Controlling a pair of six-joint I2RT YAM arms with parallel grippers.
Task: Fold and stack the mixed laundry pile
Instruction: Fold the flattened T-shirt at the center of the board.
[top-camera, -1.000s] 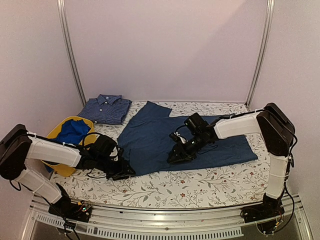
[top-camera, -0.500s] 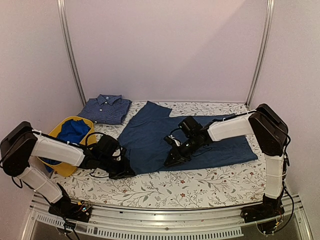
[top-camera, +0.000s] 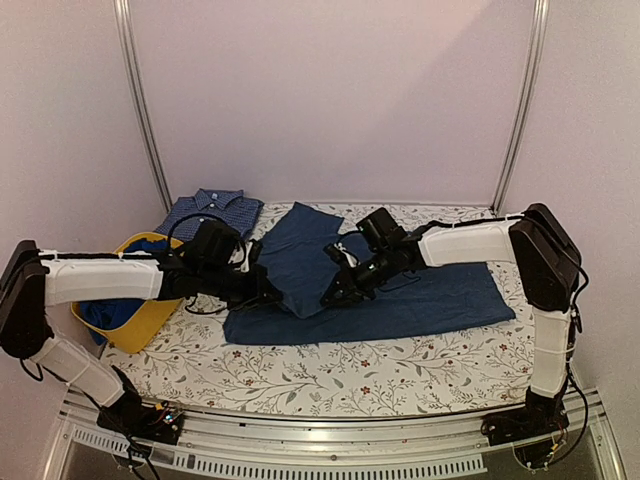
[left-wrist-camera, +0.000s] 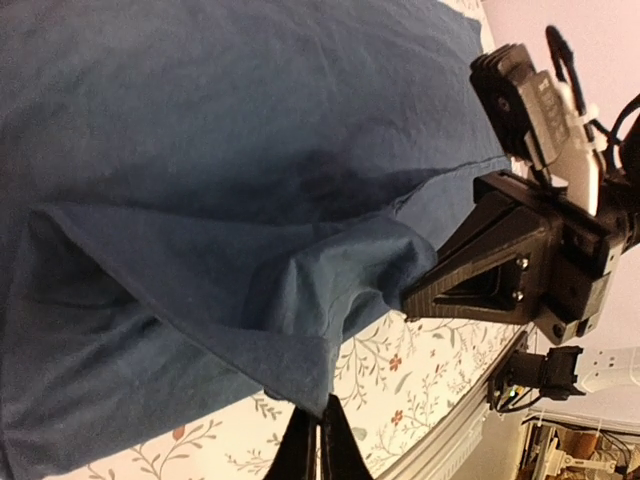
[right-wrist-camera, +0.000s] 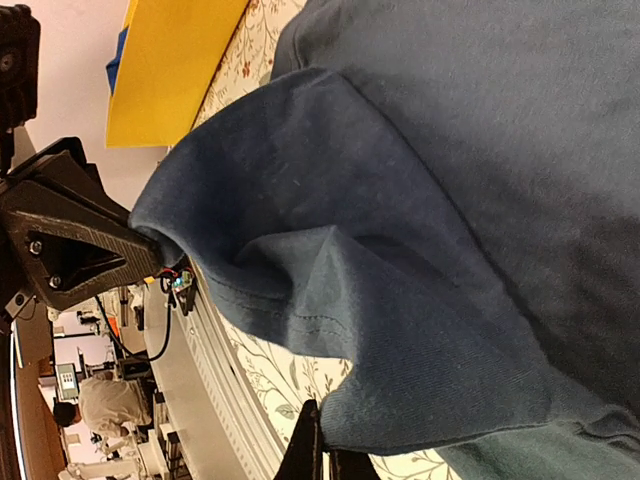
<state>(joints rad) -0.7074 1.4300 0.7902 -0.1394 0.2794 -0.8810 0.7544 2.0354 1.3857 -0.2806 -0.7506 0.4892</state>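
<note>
My left claw (top-camera: 270, 294) and right claw (top-camera: 329, 298) are both clamped shut on the near hem of the large dark navy cloth garment (top-camera: 420, 295), mid-table, for what looks like its first fold. The fine-checked blue collared shirt (top-camera: 205, 216) lies folded behind. The royal-blue cloth (top-camera: 97, 313) waits in the yellow plastic tub (top-camera: 140, 322).

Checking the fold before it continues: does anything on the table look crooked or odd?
Nothing spilled or damaged. The navy garment lies skewed, though: its far corner juts out beside the checked shirt, and the hem pinched by the left tool and right tool sags bunched between them.
</note>
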